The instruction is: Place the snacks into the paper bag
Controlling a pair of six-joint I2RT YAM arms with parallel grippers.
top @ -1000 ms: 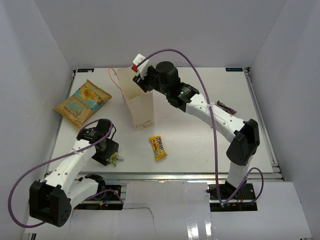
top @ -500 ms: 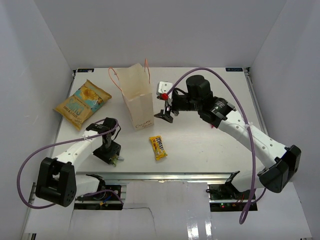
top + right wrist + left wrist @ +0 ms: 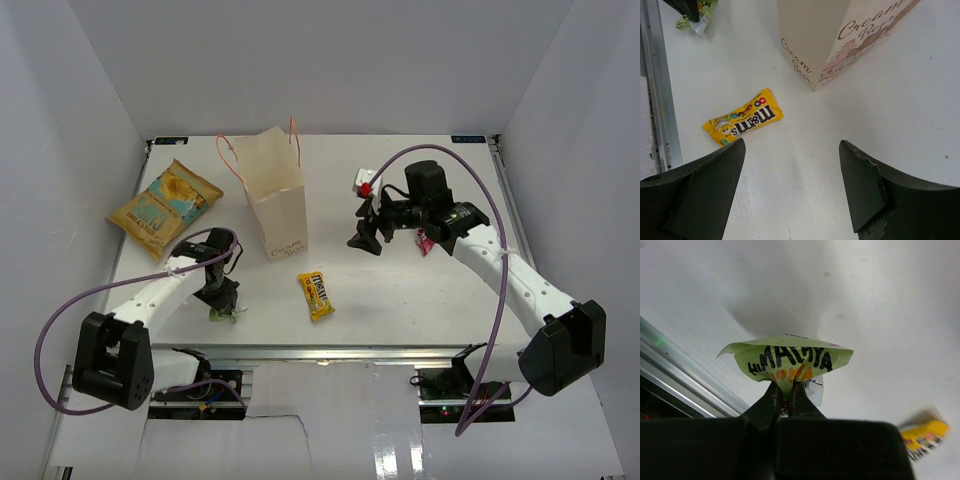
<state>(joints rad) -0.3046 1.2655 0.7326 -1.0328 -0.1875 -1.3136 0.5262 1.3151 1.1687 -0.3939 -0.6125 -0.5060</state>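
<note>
- The left gripper [image 3: 785, 390] is clamped on the bottom edge of a green wrapper [image 3: 790, 360], its fingers pressed together with the foil pinched between them
- In the top view that green wrapper sits near the front edge of the table [image 3: 400, 300], at about 7 o'clock from the paper bag [image 3: 278, 205]
- The paper bag stands upright with its mouth open and its cord handles up
- The right gripper [image 3: 368, 232] hangs at 3 o'clock from the bag, jaws spread wide with nothing between them
- A yellow candy pack [image 3: 317, 295] lies flat on the table at 5 o'clock from the bag, apart from it
- An orange-yellow chip bag [image 3: 165, 205] lies at 9 o'clock from the paper bag, by the table's left edge
</note>
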